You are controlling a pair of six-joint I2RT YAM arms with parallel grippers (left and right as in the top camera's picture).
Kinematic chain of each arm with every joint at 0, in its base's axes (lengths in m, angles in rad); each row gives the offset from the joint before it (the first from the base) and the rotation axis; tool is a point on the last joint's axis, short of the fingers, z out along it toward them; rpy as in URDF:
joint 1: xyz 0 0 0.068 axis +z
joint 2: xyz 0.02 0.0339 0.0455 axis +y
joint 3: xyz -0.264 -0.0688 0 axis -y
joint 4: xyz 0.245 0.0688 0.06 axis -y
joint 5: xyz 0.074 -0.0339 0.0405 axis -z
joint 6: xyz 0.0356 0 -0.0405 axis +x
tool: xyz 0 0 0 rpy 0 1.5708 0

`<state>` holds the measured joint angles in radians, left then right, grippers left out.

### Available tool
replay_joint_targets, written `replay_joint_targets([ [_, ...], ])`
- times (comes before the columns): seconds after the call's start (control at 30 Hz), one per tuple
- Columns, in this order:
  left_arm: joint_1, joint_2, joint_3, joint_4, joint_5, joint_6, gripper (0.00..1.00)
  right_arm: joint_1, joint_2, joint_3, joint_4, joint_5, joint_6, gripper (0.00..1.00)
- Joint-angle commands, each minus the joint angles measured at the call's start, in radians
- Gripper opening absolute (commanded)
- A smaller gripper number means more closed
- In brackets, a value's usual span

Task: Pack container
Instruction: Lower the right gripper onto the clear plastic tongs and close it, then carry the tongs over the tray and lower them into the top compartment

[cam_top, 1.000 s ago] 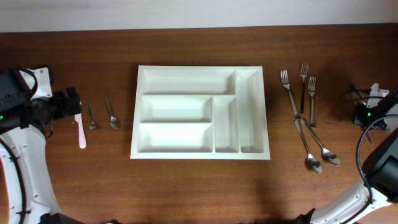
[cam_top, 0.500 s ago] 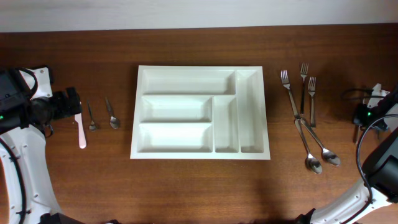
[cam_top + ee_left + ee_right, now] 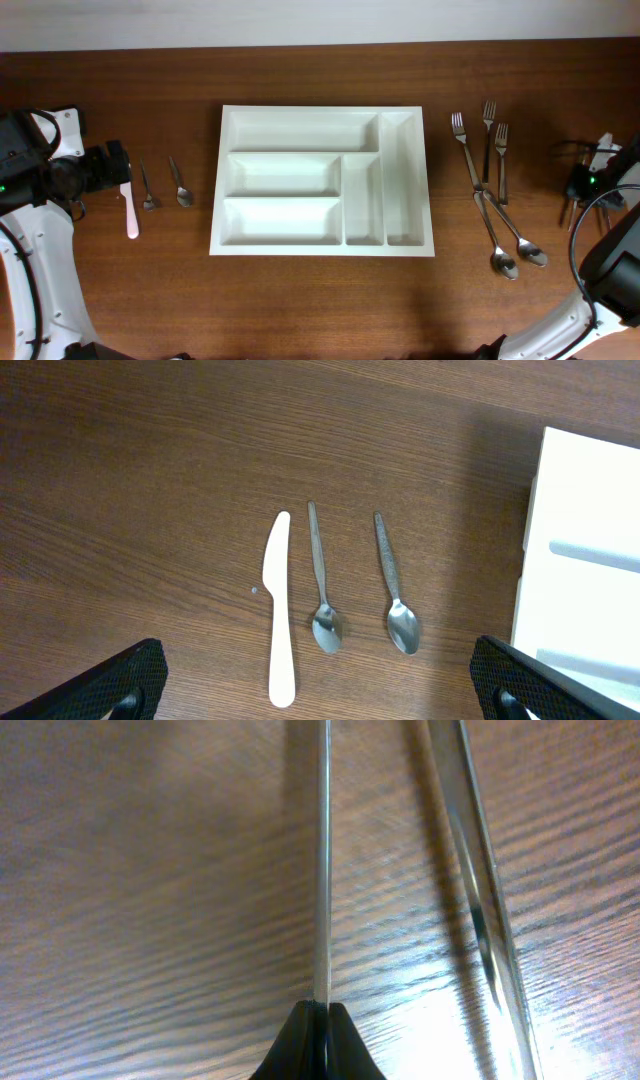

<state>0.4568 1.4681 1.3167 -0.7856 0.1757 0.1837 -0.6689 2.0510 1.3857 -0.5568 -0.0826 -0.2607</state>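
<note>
The right gripper [image 3: 315,1015] was clenched on a thin metal strip [image 3: 322,870] seen edge-on over the wooden table [image 3: 150,870]; the other arm of the same tongs showed just beside it. The left gripper [image 3: 320,672] hung wide open, holding nothing, above a white plastic knife [image 3: 280,610] and two small spoons [image 3: 322,585]; the container [image 3: 280,220] sat mid-table, with forks [image 3: 489,125] and larger spoons [image 3: 500,245] to its right.

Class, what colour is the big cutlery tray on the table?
The tray is white, clearest in the overhead view.
</note>
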Motion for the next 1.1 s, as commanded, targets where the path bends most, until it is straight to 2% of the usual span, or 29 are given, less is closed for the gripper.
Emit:
replay_joint_targets([
  [0.0, 0.003, -0.008, 0.018, -0.001, 0.000, 0.013, 0.99, 0.082, -0.124, 0.103, -0.027, -0.019, 0.038, 0.04],
  [0.3, 0.003, -0.008, 0.018, -0.001, 0.000, 0.013, 0.99, 0.423, -0.195, 0.367, -0.261, -0.019, 0.024, 0.04],
  [0.43, 0.003, -0.008, 0.018, -0.001, 0.000, 0.013, 0.99, 0.633, -0.195, 0.434, -0.323, -0.023, -0.106, 0.04],
  [0.7, 0.003, -0.008, 0.018, -0.001, 0.000, 0.013, 0.99, 1.001, -0.156, 0.432, -0.302, -0.022, -0.439, 0.04],
  [0.9, 0.003, -0.008, 0.018, -0.001, 0.000, 0.013, 0.99, 1.130, -0.085, 0.432, -0.223, -0.023, -0.488, 0.04],
  [1.07, 0.003, -0.008, 0.018, -0.001, 0.000, 0.013, 0.99, 1.154, 0.002, 0.432, -0.143, -0.071, -0.491, 0.04],
])
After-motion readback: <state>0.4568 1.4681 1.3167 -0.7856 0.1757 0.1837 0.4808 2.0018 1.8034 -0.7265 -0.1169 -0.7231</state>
